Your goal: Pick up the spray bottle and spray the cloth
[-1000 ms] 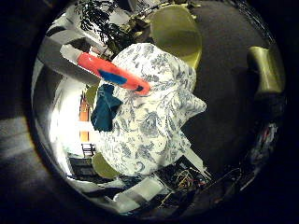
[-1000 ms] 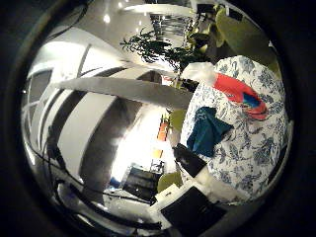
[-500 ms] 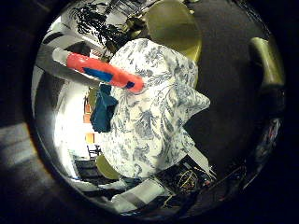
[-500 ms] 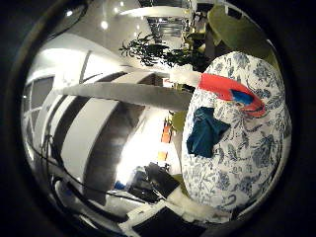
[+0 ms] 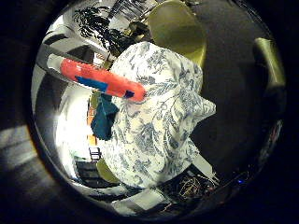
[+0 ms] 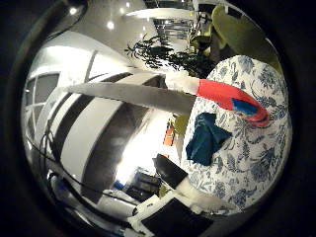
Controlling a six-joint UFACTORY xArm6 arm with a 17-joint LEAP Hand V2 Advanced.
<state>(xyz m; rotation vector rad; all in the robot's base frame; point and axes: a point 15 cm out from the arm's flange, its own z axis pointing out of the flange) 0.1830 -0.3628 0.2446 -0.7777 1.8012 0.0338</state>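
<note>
The red spray bottle [image 5: 103,84] lies on the flower-clothed worktop [image 5: 159,140] beside the teal cloth [image 6: 205,139], looking light, stiff and slick, best gripped around its body; fingers unseen, I can't tell.

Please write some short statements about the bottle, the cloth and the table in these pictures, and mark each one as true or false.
1. The spray bottle has a red body with a blue patch. True.
2. The cloth is bright yellow. False: it is dark teal.
3. The cloth lies on the table, which has a white cover with a blue floral pattern. True.
4. The cloth is spread out flat and covers the whole table. False: it is a small crumpled heap near the table's edge.
5. A yellow-green chair stands beside the table. True.
</note>
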